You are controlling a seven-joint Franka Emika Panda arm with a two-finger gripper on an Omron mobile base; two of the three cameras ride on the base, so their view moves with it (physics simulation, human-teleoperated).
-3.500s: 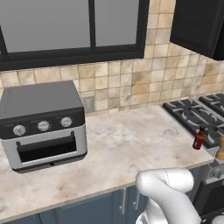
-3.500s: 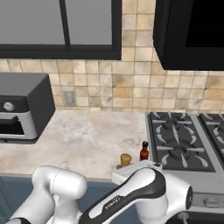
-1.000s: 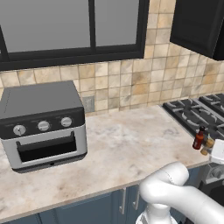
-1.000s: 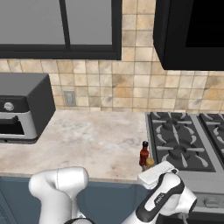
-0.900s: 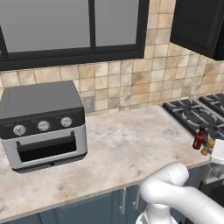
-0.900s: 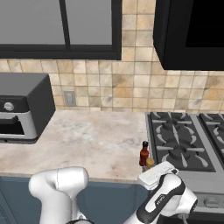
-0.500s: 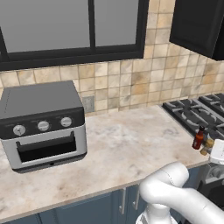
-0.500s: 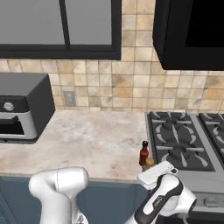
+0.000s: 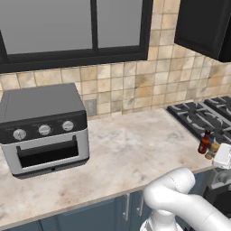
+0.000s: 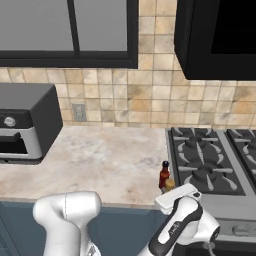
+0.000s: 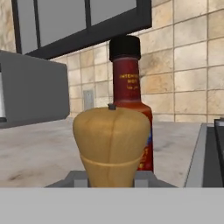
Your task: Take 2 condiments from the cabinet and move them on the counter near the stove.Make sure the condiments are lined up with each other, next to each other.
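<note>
Two bottles beside stove

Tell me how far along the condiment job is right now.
Nearly done. The red bottle already stands on the counter beside the stove. The claw is shut on the tan bottle, low on the counter edge right next to the red one. Left: let go and pull back, leaving the two side by side.
</note>
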